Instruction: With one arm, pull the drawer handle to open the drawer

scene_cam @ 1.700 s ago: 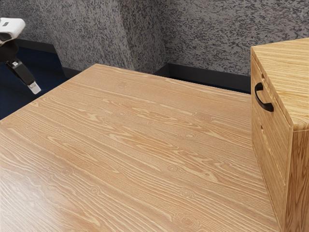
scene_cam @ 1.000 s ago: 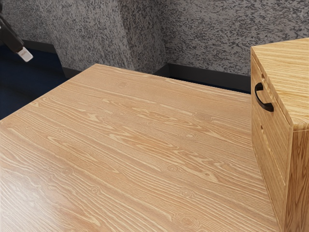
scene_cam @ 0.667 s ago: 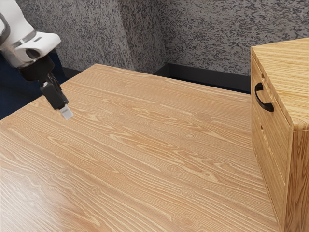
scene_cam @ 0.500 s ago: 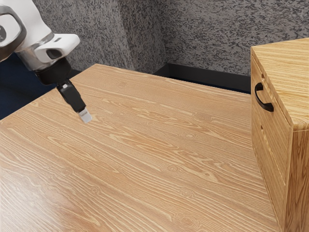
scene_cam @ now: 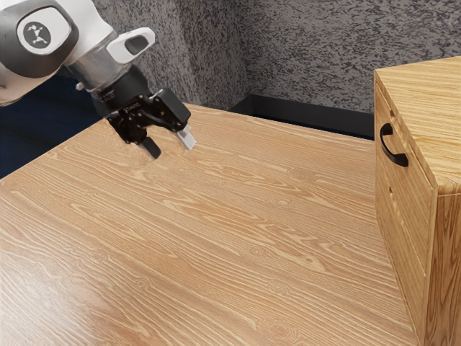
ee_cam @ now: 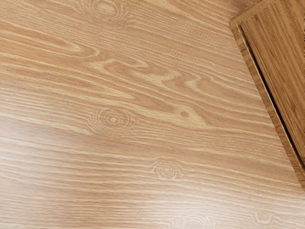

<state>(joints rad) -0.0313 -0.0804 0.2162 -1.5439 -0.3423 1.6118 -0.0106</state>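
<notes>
Exterior view, and the gripper (scene_cam: 169, 142) hovers high above the table (scene_cam: 216, 238), well apart from the cabinet (scene_cam: 425, 94), off toward the exterior view's left of it. Its fingers are spread with nothing between them, so the pincer is open, one pale fingertip (scene_cam: 186, 137) angled toward the cabinet. Over on the cabinet's front face, high up, sits the drawer handle (scene_cam: 391, 145), a black loop, untouched. The drawer (scene_cam: 392, 174) front lies flush with that face. Wrist view now: bare wood grain of the table under the hand, and a corner of the cabinet beyond it.
</notes>
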